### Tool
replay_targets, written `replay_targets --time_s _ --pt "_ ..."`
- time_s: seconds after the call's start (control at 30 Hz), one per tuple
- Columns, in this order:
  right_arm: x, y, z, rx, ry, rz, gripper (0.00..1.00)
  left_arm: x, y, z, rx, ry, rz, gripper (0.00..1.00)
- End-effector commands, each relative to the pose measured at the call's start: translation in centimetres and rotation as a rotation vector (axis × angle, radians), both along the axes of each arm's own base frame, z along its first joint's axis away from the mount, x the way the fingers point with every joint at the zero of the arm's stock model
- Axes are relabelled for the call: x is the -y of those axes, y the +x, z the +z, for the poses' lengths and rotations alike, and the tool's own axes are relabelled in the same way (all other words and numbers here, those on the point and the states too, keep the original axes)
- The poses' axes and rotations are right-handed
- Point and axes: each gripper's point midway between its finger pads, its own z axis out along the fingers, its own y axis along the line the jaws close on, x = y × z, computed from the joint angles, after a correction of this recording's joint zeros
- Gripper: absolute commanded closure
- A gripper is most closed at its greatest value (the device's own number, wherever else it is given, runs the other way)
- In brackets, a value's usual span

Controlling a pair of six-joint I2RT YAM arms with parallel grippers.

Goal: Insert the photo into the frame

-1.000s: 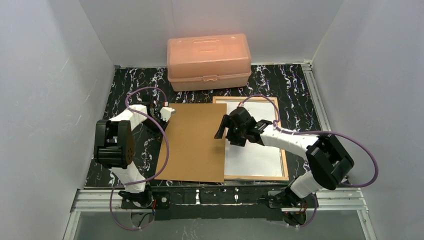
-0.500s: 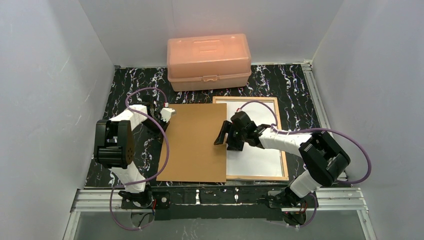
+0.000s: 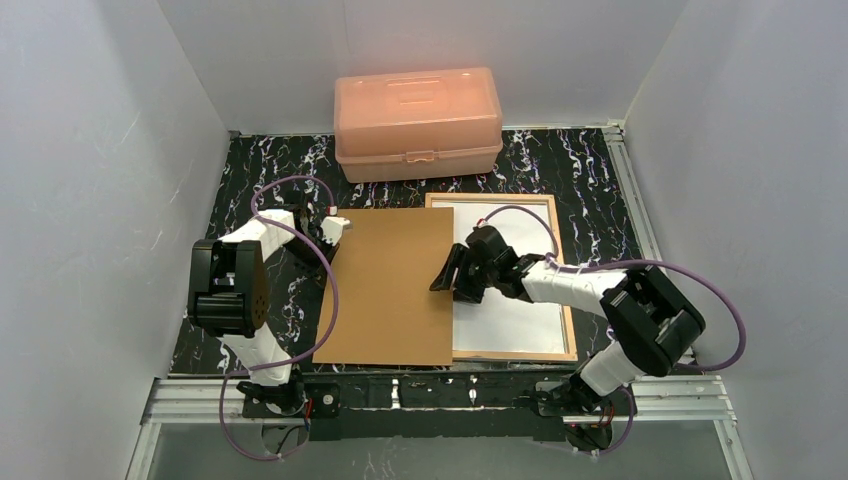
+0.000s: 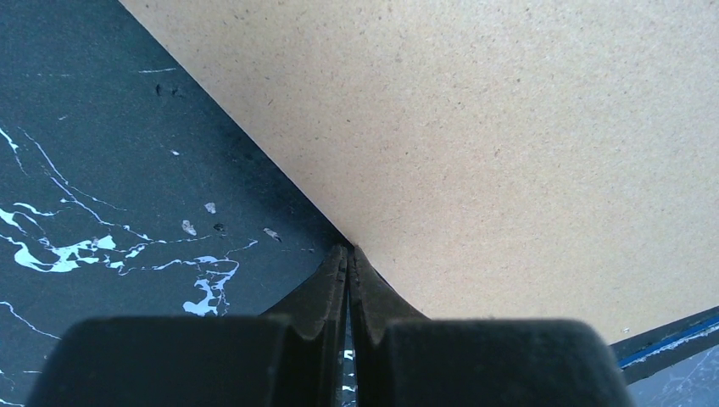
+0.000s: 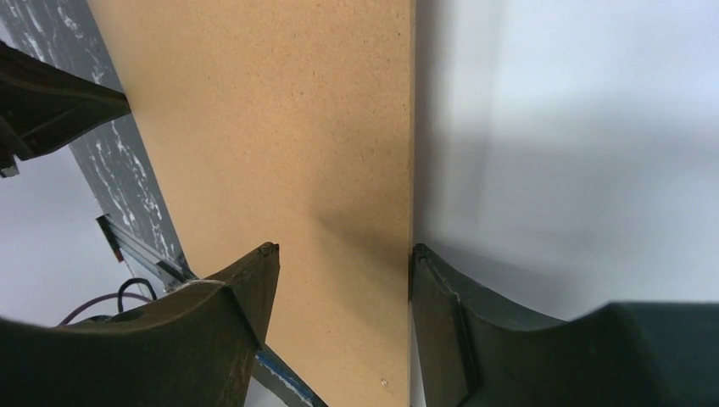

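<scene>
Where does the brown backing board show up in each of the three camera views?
Top external: the brown backing board lies at the centre.
Left wrist: it fills the upper right.
Right wrist: a tall tan strip, centre-left.
Shared landmark: the black marbled tabletop along its left edge.

Inventory: orange plastic box (image 3: 418, 122) ×1; brown backing board (image 3: 385, 290) ×1; frame (image 3: 571, 325) ×1; photo (image 3: 515, 315) ×1; worktop (image 3: 590, 165) ×1. Robot arms (image 3: 575, 287) ×2, one two-finger tool each: left tool (image 3: 335, 225), right tool (image 3: 452, 282).
</scene>
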Motion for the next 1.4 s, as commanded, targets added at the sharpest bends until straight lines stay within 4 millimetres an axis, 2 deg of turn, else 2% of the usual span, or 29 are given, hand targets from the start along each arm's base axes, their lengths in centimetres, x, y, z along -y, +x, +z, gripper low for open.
replay_targets --time_s 0.0,0.27,0.4,0.53,0.73,0.83,0.9,0.97,1.0,1.1,1.17,1.23,1.3,1.37 --pt "-1.5 0.4 4.5 0.062 0.164 -0.013 0.37 1.0 -1.8 -0.1 -0.057 -0.046 -0.015 1.0" --pt "-1.5 -0.3 8.7 0.084 0.33 -0.071 0.41 1.8 -1.9 0.0 -0.069 -0.095 -0.029 1.0" --pt "-1.9 -0.8 9.1 0.085 0.344 -0.058 0.46 1.9 -1.9 -0.2 -0.075 -0.099 -0.031 1.0" --pt "-2.4 -1.2 8.0 0.067 0.316 -0.038 0.51 2.1 -1.8 0.1 -0.065 -0.112 -0.033 1.0" --pt "-3.4 -0.9 8.2 0.071 0.289 -0.017 0.74 2.4 -1.9 1.3 -0.037 -0.131 -0.044 1.0" --pt "-4.0 -0.7 9.0 0.076 0.284 -0.003 0.88 2.6 -2.0 2.4 -0.023 -0.146 -0.048 1.0" --pt "-4.2 -0.5 10.0 0.087 0.29 -0.006 0.99 2.5 -1.8 4.3 0.019 -0.144 -0.059 1.0" --pt "-4.1 0.0 11.5 0.113 0.294 -0.024 0.99 2.6 -1.8 7.2 0.092 -0.16 -0.091 0.88" --pt "-4.1 0.4 12.4 0.132 0.299 -0.038 0.99 2.7 -1.9 9.2 0.146 -0.177 -0.113 0.78" --pt "-4.4 1.1 15.3 0.166 0.337 -0.063 0.99 3.5 -2.8 16.9 0.373 -0.245 -0.2 0.31" --pt "-4.9 1.2 17.0 0.167 0.37 -0.077 0.99 4.4 -4.5 21.7 0.539 -0.292 -0.283 0.24" --pt "-5.3 1.1 18.3 0.157 0.378 -0.097 0.99 5.1 -6.7 25.8 0.704 -0.319 -0.348 0.16" --pt "-5.9 0.7 20.0 0.157 0.409 -0.113 0.99 5.6 -9.3 28.3 0.822 -0.337 -0.405 0.06" --pt "-6.7 0.1 21.7 0.153 0.442 -0.132 0.99 5.7 -11.8 29.2 0.892 -0.339 -0.443 0.02"
